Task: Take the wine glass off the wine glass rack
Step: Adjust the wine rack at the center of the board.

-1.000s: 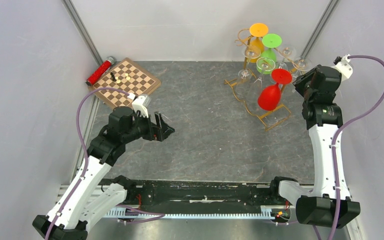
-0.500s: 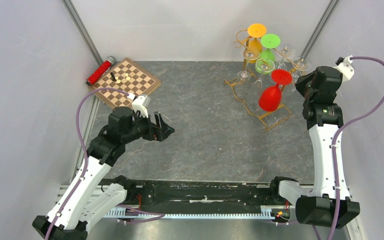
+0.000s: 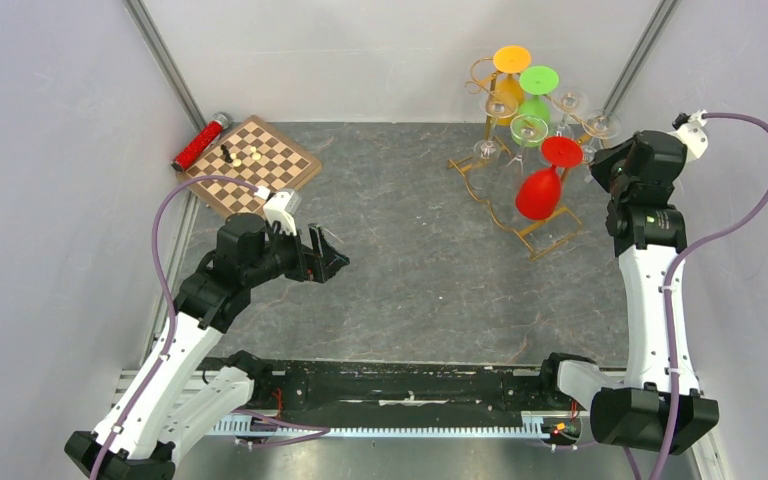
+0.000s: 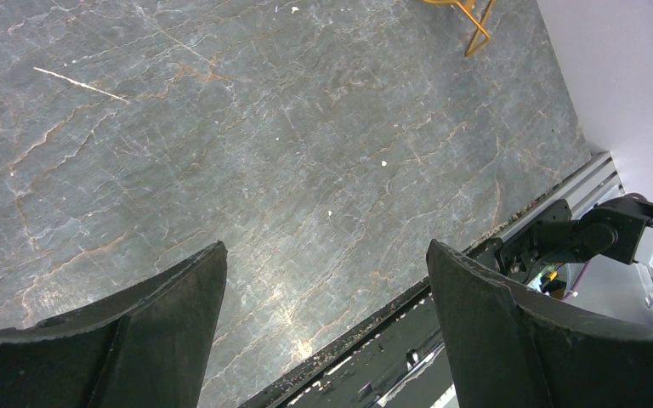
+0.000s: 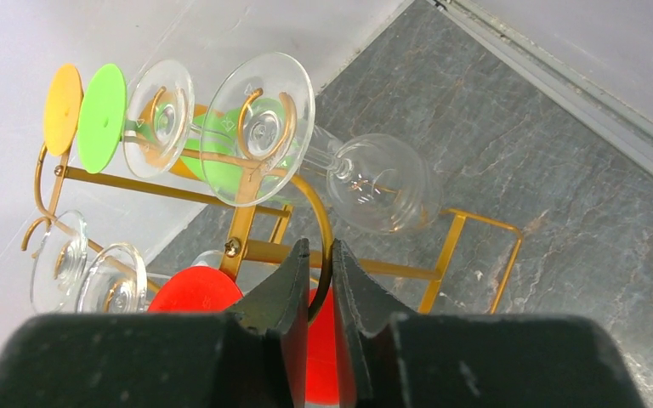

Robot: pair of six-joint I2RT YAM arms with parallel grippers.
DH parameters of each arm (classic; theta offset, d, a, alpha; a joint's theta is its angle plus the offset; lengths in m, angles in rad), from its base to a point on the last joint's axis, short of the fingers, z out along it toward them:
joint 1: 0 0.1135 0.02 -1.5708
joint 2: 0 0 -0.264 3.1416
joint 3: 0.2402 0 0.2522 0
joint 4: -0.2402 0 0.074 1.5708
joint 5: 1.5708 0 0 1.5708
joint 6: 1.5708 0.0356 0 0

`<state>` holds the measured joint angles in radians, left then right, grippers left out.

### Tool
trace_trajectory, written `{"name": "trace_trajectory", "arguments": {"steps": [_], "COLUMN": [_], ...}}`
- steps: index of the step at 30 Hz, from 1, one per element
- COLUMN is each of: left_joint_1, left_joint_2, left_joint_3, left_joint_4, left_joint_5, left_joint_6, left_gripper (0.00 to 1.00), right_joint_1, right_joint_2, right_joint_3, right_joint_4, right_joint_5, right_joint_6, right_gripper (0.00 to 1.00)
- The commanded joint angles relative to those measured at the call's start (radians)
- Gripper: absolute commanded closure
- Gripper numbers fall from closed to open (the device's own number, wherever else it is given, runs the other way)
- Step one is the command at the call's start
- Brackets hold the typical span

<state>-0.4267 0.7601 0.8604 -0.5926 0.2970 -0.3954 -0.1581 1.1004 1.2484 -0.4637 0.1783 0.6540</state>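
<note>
At the far left, against the wall, a red cylinder (image 3: 200, 143) lies just beside a chessboard (image 3: 260, 168) that carries a few small pieces. Nearer the front, the left gripper (image 3: 332, 254) hangs over the grey marbled table (image 3: 425, 270) with its jaws spread wide and nothing between them; its wrist view shows only stone between the two dark fingers. Toward the far right corner stands the wine glass rack (image 5: 241, 228), a gold wire stand with curled hooks, loaded with upside-down glasses. An orange glass (image 3: 512, 60) and a green glass (image 3: 537, 82) hang at the back, and several clear glasses (image 5: 259, 127) hang along the hooks. The red wine glass (image 3: 537, 195) is on the near side, foot up and bowl down, hanging from its hook. The right gripper (image 5: 320, 246) reaches in at the rack from the right, just beside the red foot. Its jaws are drawn almost together, leaving only a thin slit. Red fills that slit, but they look pinched on the gold wire of a hook that curves into the same gap, with the red wine glass behind it.
</note>
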Motion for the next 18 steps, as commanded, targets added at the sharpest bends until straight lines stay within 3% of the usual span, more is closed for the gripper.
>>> {"name": "trace_trajectory", "arguments": {"steps": [1,18], "left_joint_1": [0.006,0.017], "left_joint_2": [-0.007,0.0], "left_joint_3": [-0.003,0.0], "left_joint_4": [0.019,0.019], "left_joint_5": [0.0,-0.001], "left_joint_6": [0.025,0.027], "left_gripper": [0.07,0.07], "right_joint_1": [0.009,0.012], "right_joint_2": [0.033,0.052], "right_joint_3": [-0.006,-0.056], "right_joint_4": [0.033,0.125], "right_joint_5": [-0.14,-0.356], "right_joint_6": [0.009,0.085], "right_gripper": [1.0,1.0]}}
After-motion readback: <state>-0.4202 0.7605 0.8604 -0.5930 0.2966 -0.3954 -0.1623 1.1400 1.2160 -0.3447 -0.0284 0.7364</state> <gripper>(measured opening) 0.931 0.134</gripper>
